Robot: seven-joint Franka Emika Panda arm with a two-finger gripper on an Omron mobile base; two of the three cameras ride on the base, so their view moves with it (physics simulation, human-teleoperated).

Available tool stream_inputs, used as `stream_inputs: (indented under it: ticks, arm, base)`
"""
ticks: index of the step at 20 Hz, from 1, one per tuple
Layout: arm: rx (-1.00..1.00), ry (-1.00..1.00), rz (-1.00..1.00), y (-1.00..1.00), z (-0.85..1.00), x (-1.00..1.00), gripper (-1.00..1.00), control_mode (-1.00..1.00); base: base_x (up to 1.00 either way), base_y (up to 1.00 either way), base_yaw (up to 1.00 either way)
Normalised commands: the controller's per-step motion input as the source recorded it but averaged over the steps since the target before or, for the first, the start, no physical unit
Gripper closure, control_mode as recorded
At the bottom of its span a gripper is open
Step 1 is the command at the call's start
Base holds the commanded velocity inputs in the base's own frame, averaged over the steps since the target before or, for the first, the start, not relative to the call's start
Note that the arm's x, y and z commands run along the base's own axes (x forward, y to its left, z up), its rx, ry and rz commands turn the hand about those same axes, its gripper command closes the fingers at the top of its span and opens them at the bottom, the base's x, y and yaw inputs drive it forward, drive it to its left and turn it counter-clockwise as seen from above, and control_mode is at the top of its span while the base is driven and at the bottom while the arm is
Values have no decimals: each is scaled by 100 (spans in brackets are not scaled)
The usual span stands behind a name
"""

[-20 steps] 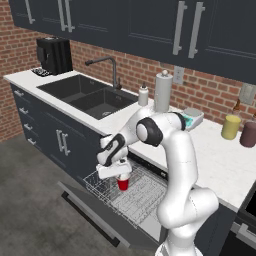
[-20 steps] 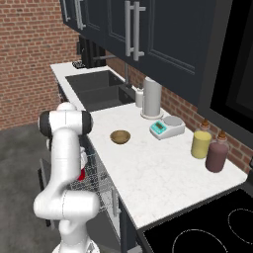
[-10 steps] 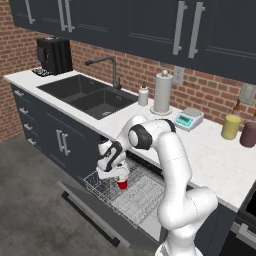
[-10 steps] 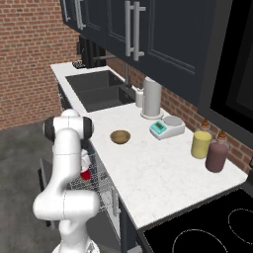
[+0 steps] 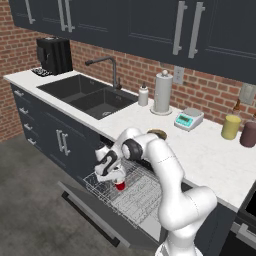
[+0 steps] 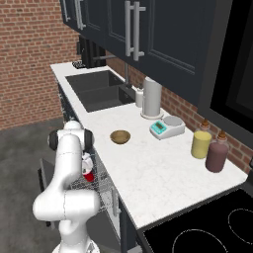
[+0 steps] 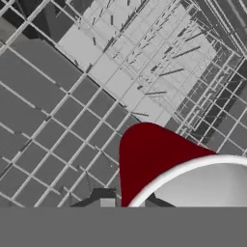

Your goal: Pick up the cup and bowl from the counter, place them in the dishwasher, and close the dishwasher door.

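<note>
The red cup [image 5: 120, 186] with its white inside hangs just over the dishwasher's wire rack [image 5: 131, 201], and my gripper [image 5: 116, 178] is shut on its rim. From the right base view the cup [image 6: 88, 176] shows under the gripper [image 6: 87, 167], over the rack [image 6: 81, 189]. In the hand view the cup [image 7: 154, 159] sits between my fingertips [image 7: 102, 198], over the rack [image 7: 96, 72]. The tan bowl [image 6: 120, 137] rests on the white counter [image 6: 143, 173]; its edge [image 5: 158, 133] peeks out behind my arm. The dishwasher door [image 5: 87, 214] lies dropped open.
A sink [image 5: 85, 95] and faucet [image 5: 111, 67] lie to the left. A paper towel roll [image 5: 163, 92], a small scale [image 5: 188, 119], a yellow cylinder [image 5: 231, 127] and a maroon one [image 5: 248, 134] stand along the brick wall. A stove top [image 6: 212, 232] adjoins the counter's right end.
My arm has folded lower and the cup has sunk slightly toward the rack. The bowl has stayed put.
</note>
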Motion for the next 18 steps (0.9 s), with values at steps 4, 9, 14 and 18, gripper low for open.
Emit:
stream_inputs:
  ticks: [4, 9, 14, 18]
  arm:
    - [-7, 1, 0, 14, -69, 29, 100, -100]
    - [-2, 6, 0, 8, -67, 13, 100, -100]
    - [0, 7, 0, 19, -33, -8, -100, -100]
    - [0, 0, 0, 16, 0, -46, -100, -100]
  base:
    - [0, 0, 0]
    - [0, 0, 0]
    - [0, 0, 0]
    - [0, 0, 0]
